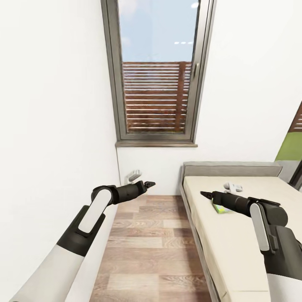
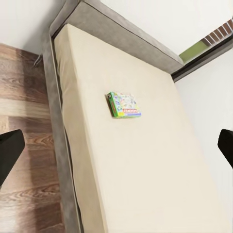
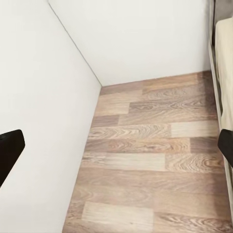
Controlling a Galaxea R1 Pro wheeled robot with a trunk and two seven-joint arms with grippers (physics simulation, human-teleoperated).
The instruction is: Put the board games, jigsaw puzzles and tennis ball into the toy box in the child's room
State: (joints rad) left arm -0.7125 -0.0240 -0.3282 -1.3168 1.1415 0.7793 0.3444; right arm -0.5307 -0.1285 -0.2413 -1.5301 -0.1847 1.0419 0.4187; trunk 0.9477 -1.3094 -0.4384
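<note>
A narrow room: white walls, a tall window (image 1: 157, 69), a strip of wood floor (image 1: 153, 247), and the bed (image 1: 235, 251) along the robot's right side, headboard against the window wall. One board game (image 2: 124, 105), a green-edged printed box, lies flat on the mattress toward the headboard end, nearer the bed's floor-side long edge, its long axis roughly across the bed. In the head view it (image 1: 221, 209) peeks out just beneath the right gripper (image 1: 204, 194), which hangs over the mattress near the floor-side edge. The left gripper (image 1: 150, 183) is over the floor, well apart from the bed. The right arm is plainly nearer. Both wrist views show dark fingertips at opposite frame edges, so both jaws stand wide and empty.
</note>
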